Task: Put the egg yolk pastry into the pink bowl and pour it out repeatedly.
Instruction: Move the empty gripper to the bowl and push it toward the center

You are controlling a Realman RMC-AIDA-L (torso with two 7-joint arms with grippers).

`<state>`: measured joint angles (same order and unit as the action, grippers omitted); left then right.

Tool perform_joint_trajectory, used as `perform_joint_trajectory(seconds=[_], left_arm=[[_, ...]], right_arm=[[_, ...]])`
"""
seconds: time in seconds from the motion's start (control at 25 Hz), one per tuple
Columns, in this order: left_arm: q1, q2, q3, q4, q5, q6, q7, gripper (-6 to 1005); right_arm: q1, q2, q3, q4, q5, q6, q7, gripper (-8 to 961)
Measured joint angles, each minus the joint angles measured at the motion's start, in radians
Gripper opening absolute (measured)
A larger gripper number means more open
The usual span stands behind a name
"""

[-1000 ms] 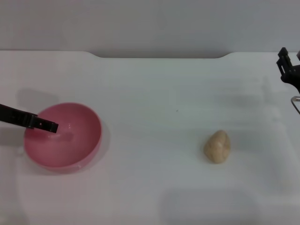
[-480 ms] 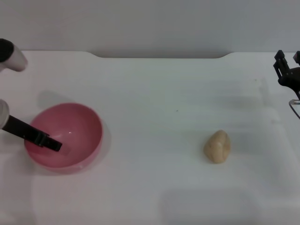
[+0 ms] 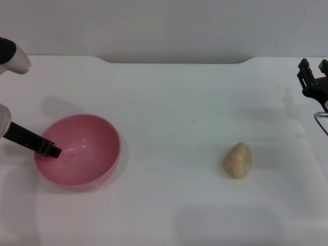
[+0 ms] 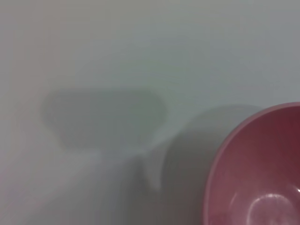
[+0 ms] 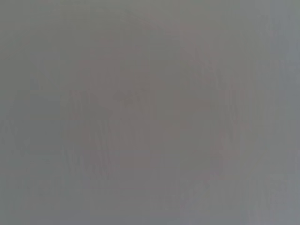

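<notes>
The pink bowl [image 3: 84,154] stands on the white table at the left and holds nothing. My left gripper [image 3: 54,151] reaches in from the left edge. Its dark finger [image 3: 36,142] lies over the bowl's left rim with the tip inside, closing on the rim. The bowl also shows in the left wrist view [image 4: 255,173]. The egg yolk pastry [image 3: 238,160], a pale tan egg-shaped lump, lies on the table at the right, far from the bowl. My right gripper [image 3: 313,66] hangs open and empty at the far right edge, behind the pastry and to its right.
The white table [image 3: 174,102] ends at a grey wall at the back, with a notch along its far edge. The right wrist view shows only a plain grey surface.
The bowl has shifted a little to the right with my left gripper on its rim. The right gripper has crept slightly left. The pastry has not moved.
</notes>
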<state>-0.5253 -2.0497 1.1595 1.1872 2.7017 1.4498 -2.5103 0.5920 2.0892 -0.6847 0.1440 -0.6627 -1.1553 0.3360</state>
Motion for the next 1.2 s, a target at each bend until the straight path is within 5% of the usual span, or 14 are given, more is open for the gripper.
perform_joint_trajectory(seconds=[0.4,0.64,0.92,1.2], left_arm=[[-0.001,0.002,-0.003,0.0,0.001,-0.008,0.004,91],[-0.009,0.0,-0.051,0.0,0.0,-0.034,0.003,1],[-0.018,-0.001,-0.099,0.0,-0.004,-0.053,-0.005,-2],[-0.021,-0.003,-0.116,0.0,-0.007,-0.075,-0.007,0]], right_arm=[[0.042,-0.002,-0.003,-0.002,-0.015,0.014,0.119,414],[0.162,-0.01,-0.007,-0.087,-0.189,0.289,0.443,411],[0.258,-0.023,-0.184,-0.318,-0.784,0.389,1.184,407],[0.257,-0.037,-0.287,-0.749,-1.572,-0.001,2.021,404]])
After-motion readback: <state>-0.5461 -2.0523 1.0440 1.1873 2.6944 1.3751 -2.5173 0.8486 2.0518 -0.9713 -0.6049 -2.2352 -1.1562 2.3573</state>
